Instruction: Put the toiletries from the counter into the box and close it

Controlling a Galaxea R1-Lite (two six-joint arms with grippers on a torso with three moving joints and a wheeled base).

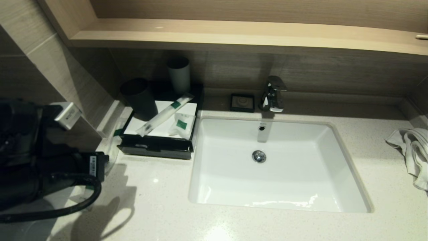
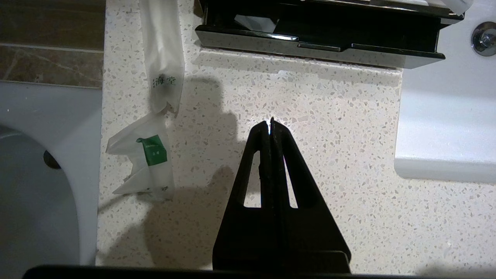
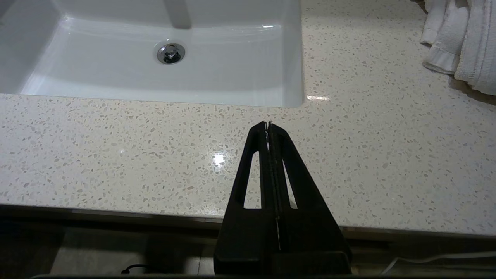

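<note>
The black box (image 1: 155, 149) with a white top panel stands left of the sink, its drawer front (image 2: 317, 44) pulled out a little. A long sachet (image 1: 165, 113) and a small squarish sachet (image 1: 182, 124) lie on its top. Another long sachet (image 2: 162, 58) and a small green-labelled sachet (image 2: 149, 162) lie on the speckled counter (image 2: 310, 135) left of the box; the long one also shows in the head view (image 1: 117, 133). My left gripper (image 2: 271, 122) is shut and empty above the counter in front of the box. My right gripper (image 3: 268, 124) is shut and empty over the counter's front edge.
A dark cup (image 1: 138, 98) stands on the box and a pale cup (image 1: 179, 74) behind it. A black soap dish (image 1: 242, 102) and the tap (image 1: 274, 93) sit behind the white sink (image 1: 234, 187). A white towel (image 1: 411, 150) lies at the right. A wooden shelf (image 1: 234, 33) overhangs.
</note>
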